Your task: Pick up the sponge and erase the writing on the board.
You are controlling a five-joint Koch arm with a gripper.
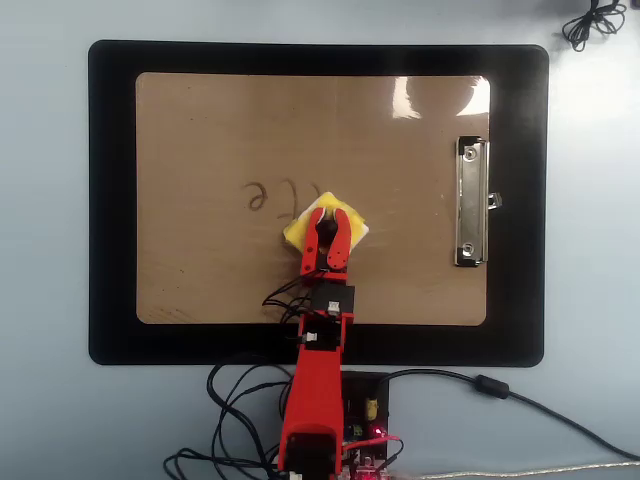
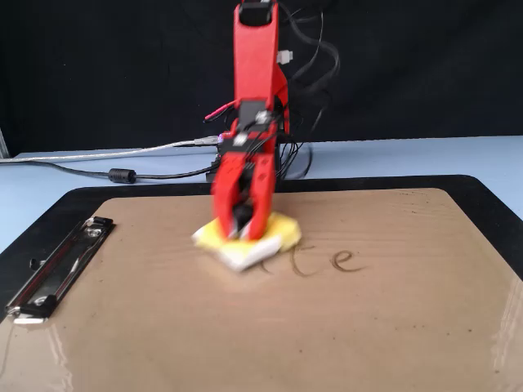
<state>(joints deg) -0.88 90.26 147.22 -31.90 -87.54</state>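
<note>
My red gripper (image 1: 327,219) (image 2: 243,233) is shut on the yellow sponge (image 1: 298,229) (image 2: 274,233) and presses it flat on the tan board (image 1: 200,130) (image 2: 368,327). The sponge's white edge shows in the fixed view. It sits at one end of the writing (image 1: 275,197) (image 2: 323,261), covering that end. Three dark letters stay visible: to the left of the sponge in the overhead view, to its right in the fixed view. The gripper is motion-blurred in the fixed view.
The board lies on a black mat (image 1: 110,200) (image 2: 49,214). Its silver clip (image 1: 471,201) (image 2: 57,268) is on the right in the overhead view. The arm's base and tangled cables (image 1: 250,400) sit at the mat's near edge. Another cable coil (image 1: 590,20) lies top right.
</note>
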